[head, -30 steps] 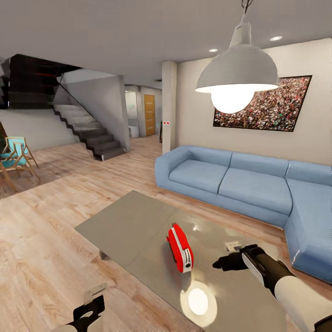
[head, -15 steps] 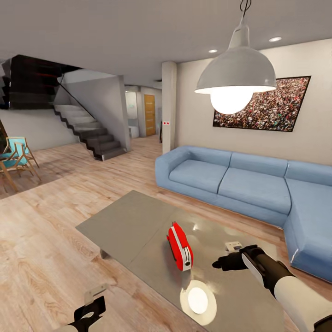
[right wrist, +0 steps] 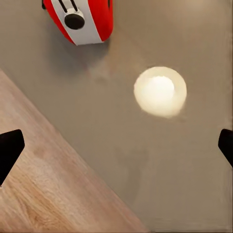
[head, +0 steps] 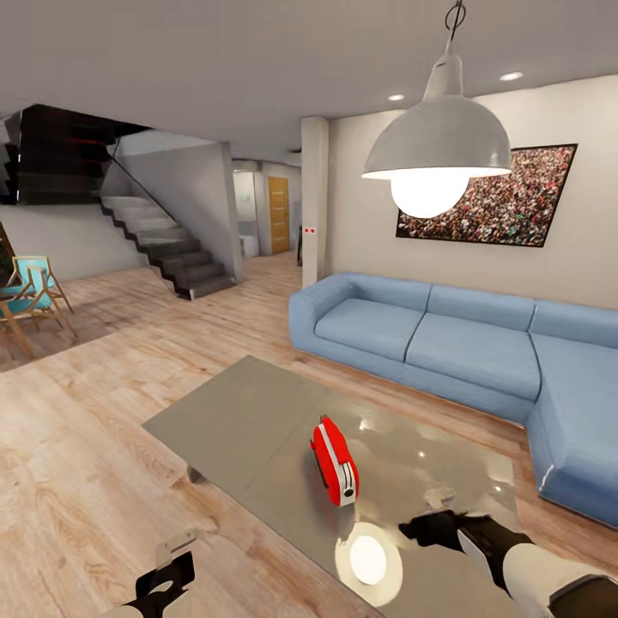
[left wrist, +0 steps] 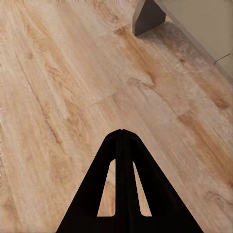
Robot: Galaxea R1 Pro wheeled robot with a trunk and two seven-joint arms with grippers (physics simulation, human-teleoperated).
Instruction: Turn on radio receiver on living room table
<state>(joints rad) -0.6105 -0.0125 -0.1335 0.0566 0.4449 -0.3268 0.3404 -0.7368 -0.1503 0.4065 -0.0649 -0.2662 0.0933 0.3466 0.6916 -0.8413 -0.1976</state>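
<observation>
The radio receiver [head: 335,461] stands near the middle of the grey worktop [head: 249,412], beside the lamp's bright reflection [head: 368,560]. The right gripper [head: 433,528] hovers beyond that reflection, fingers [right wrist: 9,148] spread wide. The left gripper [left wrist: 122,132], fingers pressed together, hangs over the wood floor [head: 69,481]. The blue sofa [head: 446,343] is cut off at the edge.

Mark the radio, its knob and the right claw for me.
radio receiver [head: 334,459]: head view, red side panel.
black knob [right wrist: 74,20]: right wrist view, top of the knob.
right claw [head: 433,526]: head view, between its fingertips.
</observation>
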